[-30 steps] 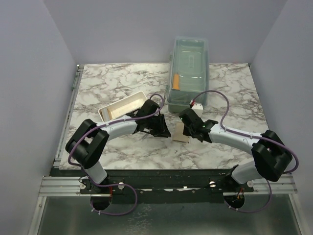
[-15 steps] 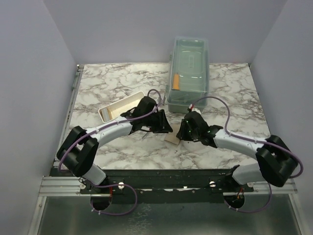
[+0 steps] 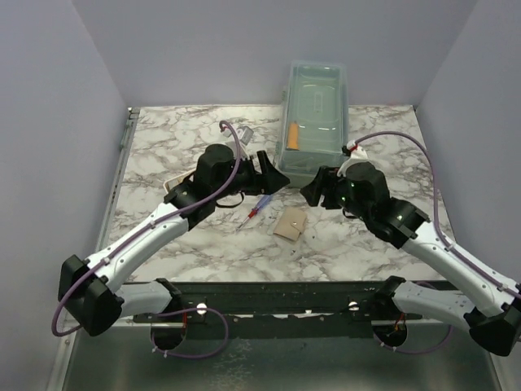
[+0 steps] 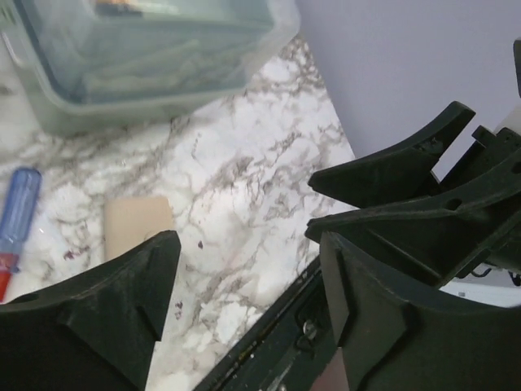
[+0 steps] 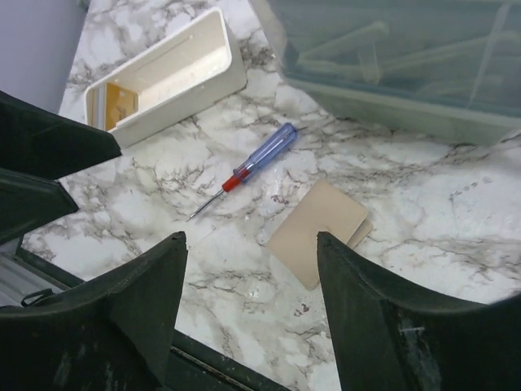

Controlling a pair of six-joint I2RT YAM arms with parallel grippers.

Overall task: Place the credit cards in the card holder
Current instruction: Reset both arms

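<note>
The card holder (image 3: 290, 224) lies folded shut and flat on the marble, a tan square, also seen in the right wrist view (image 5: 321, 230) and the left wrist view (image 4: 137, 226). No gripper touches it. An orange-yellow credit card (image 5: 114, 106) lies at one end of the white tray (image 5: 175, 61). My left gripper (image 3: 273, 175) hovers above and left of the holder, open and empty (image 4: 248, 252). My right gripper (image 3: 313, 189) hovers above and right of it, open and empty (image 5: 251, 244). Their tips face each other over the table.
A red-and-blue-handled screwdriver (image 3: 256, 210) lies left of the holder. The large clear lidded box (image 3: 316, 114) stands at the back with a short orange stick (image 3: 291, 135) inside. The left arm hides most of the white tray (image 3: 173, 186) from above.
Both grippers have opened and risen away from the card holder, which now lies flat on the table. Both arms have stretched out, uncovering the screwdriver.
</note>
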